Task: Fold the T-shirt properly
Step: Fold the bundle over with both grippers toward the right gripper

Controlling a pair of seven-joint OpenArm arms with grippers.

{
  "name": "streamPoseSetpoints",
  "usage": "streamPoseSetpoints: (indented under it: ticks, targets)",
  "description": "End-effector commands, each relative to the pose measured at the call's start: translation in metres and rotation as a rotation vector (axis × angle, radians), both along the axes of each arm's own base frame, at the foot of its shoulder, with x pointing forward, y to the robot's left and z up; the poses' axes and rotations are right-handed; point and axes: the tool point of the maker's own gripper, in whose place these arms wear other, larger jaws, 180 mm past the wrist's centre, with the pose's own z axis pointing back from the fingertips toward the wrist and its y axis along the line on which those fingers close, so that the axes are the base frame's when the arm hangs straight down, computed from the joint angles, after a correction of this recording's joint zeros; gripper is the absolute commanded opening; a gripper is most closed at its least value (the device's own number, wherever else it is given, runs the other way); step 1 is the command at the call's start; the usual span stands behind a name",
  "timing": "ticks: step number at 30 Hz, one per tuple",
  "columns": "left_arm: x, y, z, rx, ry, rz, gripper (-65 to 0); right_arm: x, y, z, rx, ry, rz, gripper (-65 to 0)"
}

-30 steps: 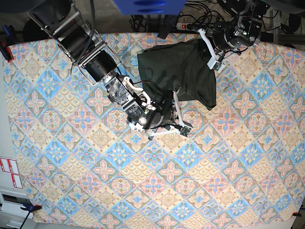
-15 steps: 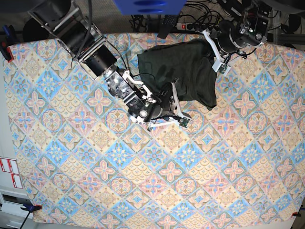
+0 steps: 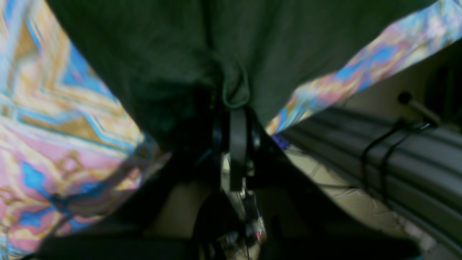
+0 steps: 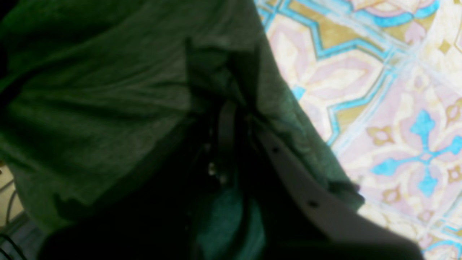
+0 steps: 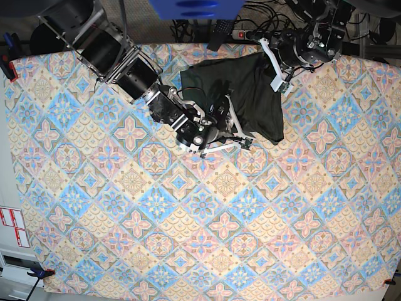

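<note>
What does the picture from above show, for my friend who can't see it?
Two robot arms hold a dark green T-shirt bunched up near the far edge of a table covered with a colourful tile-patterned cloth. The left gripper pinches the shirt's far corner; the right gripper pinches its near edge. Cables lie beyond the table.

The dark olive-green T-shirt (image 5: pixel 250 100) is seen bunched and creased at the upper centre-right of the base view.
</note>
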Motion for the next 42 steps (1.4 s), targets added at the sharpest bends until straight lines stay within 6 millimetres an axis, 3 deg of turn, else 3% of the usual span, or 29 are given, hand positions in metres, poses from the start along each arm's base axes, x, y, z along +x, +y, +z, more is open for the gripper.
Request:
streamPoseSetpoints:
  ticks: [1,5,12,19,27,32,36,42]
  targets:
    - [0.007,0.005,-0.004,0.002,-0.002,0.009,-65.0,0.01,0.002,0.006,0.01,-0.027,0.001,-65.0]
    - [0.013,0.014,-0.014,0.02,0.013,0.024,-65.0,0.013,0.002,0.008,0.019,-0.036,-0.003,-65.0]
    - [0.034,0.015,-0.008,0.022,-0.031,0.026,-65.0,0.017,-0.01,0.004,0.002,-0.039,-0.015,-65.0]
    - [0.064,0.016,0.002,0.031,-0.099,0.024,-65.0,0.038,-0.033,0.009,0.011,-0.041,-0.117,-65.0]
    - [0.101,0.036,0.011,0.178,-0.203,-0.018,-65.0,0.045,-0.065,0.003,-0.03,-0.049,-0.154,-65.0]
    - [0.125,0.057,0.003,0.243,-0.204,0.002,-65.0,0.048,-0.087,0.001,-0.069,-0.051,-0.172,-65.0]
    - [0.135,0.058,-0.006,0.254,-0.185,-0.009,-65.0,0.059,-0.096,0.022,-0.026,-0.115,-0.197,-65.0]
    - [0.151,0.057,0.003,0.243,-0.246,-0.002,-65.0,0.073,-0.11,0.05,0.055,-0.179,-0.294,-65.0]
